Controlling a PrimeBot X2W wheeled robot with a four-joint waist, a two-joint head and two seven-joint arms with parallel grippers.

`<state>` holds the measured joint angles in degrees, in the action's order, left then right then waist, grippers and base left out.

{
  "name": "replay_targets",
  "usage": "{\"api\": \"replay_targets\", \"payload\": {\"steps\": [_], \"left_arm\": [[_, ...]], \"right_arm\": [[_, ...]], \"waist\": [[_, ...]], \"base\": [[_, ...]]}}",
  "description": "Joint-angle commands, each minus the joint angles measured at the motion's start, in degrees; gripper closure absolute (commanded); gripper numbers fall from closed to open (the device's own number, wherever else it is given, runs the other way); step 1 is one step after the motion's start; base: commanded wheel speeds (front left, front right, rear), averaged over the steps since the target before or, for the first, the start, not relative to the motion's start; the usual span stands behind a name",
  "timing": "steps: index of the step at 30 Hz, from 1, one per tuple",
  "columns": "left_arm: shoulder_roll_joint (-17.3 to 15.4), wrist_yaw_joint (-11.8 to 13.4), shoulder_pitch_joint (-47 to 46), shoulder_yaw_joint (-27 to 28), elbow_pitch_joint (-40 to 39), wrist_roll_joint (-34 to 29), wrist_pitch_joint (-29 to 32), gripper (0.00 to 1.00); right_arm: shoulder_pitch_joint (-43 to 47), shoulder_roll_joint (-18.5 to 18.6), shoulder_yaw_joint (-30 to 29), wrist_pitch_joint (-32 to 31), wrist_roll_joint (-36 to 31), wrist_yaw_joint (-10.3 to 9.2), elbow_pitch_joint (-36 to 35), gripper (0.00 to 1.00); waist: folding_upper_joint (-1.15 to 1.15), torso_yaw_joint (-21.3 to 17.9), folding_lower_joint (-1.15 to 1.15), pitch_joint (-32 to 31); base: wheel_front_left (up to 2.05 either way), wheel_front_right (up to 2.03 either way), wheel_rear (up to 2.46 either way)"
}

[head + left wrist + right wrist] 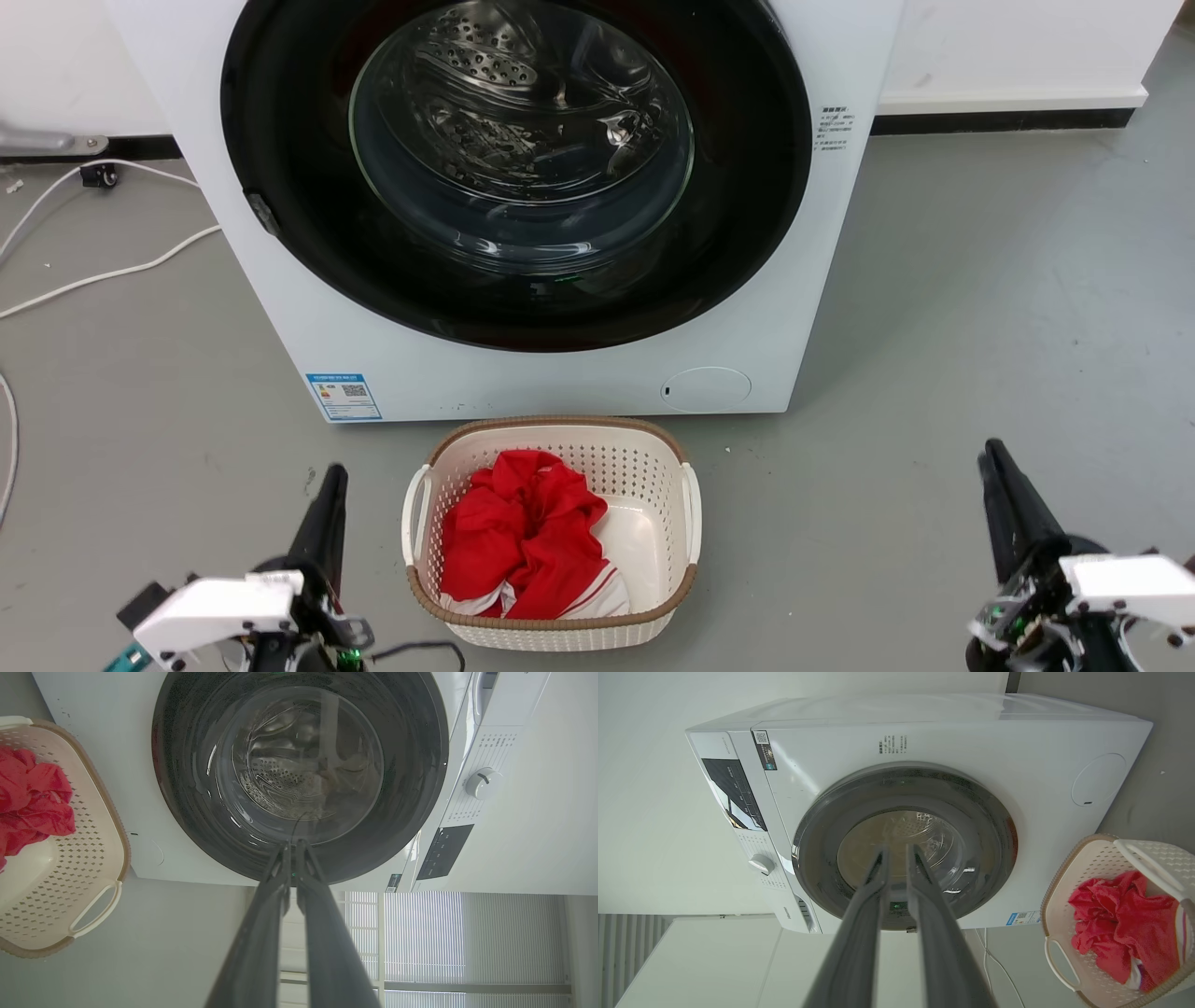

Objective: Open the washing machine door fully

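Left gripper [333, 476] rests low over the floor [980, 327] near its front left edge in the head view. Its two long dark fingers point toward the washer [523, 383]. In the left wrist view its tips [292, 847] meet, pinched together and holding nothing. They are aimed at the lower rim of the door.

Right gripper [991, 457] sits low near the floor's front right edge, also pointing toward the washer and well apart from it. In the right wrist view its fingers [878, 858] run side by side with a narrow gap between them and hold nothing.

A large round glossy black door [518, 168] with a clear bulging glass centre lies flat against the white front of the washer. It covers most of that front, and the perforated steel drum shows through the glass. A small dark tab [263, 213] sits on the door's left rim.

A blue label [344, 397] is at the washer's lower left corner and a round cap [705, 389] at its lower right.

On the floor just in front of the washer, between the two grippers, stands a cream perforated basket [555, 425] with a brown rim. Crumpled red cloth [523, 541] lies in its left half.

White cables [103, 275] trail across the floor at the left edge.
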<state>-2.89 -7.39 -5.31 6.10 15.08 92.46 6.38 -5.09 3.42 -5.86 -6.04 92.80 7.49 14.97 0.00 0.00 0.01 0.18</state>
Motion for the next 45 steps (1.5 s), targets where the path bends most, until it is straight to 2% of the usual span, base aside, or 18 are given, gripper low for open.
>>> {"api": "replay_targets", "payload": {"steps": [1, 12, 17, 32, 45], "left_arm": [[0.02, 0.00, 0.04, -0.15, -0.04, -0.02, -0.07, 0.00], [-0.10, -0.02, -0.91, -3.19, -1.95, -3.44, -3.31, 0.00], [-0.06, -0.03, -1.12, -3.90, -3.31, -7.82, -4.63, 0.00], [-0.01, -0.06, -1.19, -5.61, -6.55, -24.58, -8.15, 0.00], [-0.02, -0.08, -1.26, -7.71, -6.88, -39.96, -10.81, 0.00]], "right_arm": [[0.09, 0.00, 0.00, 0.10, -0.04, 0.00, -0.02, 0.00], [0.92, -0.08, 0.05, 3.27, -4.79, 0.00, -2.88, 0.00], [1.22, -0.11, 0.43, 4.56, -10.68, 0.00, -5.06, 0.00], [2.56, -0.19, 3.15, 8.03, -35.50, 0.00, -8.33, 0.00], [3.36, -0.28, 3.95, 10.63, -50.48, 0.00, -9.46, 0.00]], "waist": [[0.00, 0.00, 0.00, 0.00], [0.00, -0.08, 0.00, 0.06], [0.00, -0.05, 0.00, 0.05], [0.00, 0.08, 0.00, 0.10], [0.00, 0.21, 0.00, 0.09]], "base": [[0.00, 0.00, 0.00], [0.00, 0.00, 0.00], [0.00, 0.00, 0.00], [0.00, 0.00, 0.00], [0.00, 0.00, 0.00]]}}
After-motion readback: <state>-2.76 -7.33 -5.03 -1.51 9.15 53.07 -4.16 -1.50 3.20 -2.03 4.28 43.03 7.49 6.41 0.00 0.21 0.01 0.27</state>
